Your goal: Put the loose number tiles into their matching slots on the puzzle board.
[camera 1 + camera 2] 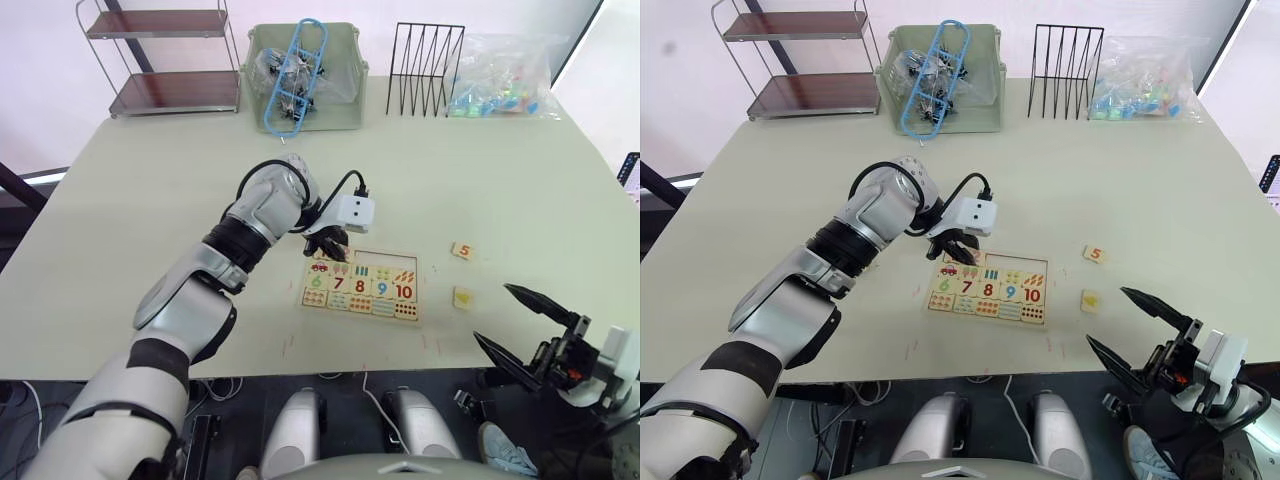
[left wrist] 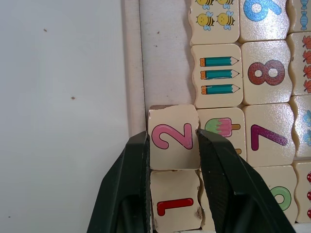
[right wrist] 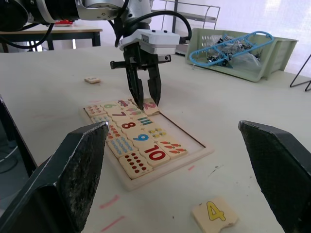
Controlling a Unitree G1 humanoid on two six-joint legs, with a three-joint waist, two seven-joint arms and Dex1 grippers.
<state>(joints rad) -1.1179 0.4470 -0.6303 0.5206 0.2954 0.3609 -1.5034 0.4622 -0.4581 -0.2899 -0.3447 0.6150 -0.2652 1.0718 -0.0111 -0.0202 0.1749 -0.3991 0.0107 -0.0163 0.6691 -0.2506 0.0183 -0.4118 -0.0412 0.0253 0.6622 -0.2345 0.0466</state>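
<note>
Left arm (image 1: pixel 190 300): silver-grey shells, black bands at the joints. White boxy wrist module (image 1: pixel 354 212), black cable looped into it. Left gripper (image 3: pixel 144 99): two slim black tapered fingers. Right gripper (image 1: pixel 527 325): same black pointed fingers, exposed black mechanism behind them, white housing at the wrist.

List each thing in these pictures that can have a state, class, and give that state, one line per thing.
Left gripper: opening around the 2 tile, at its slot.
1 tile: seated in the board.
4 tile: loose on the table.
5 tile: loose on the table.
Right gripper: open, holding nothing.
</note>
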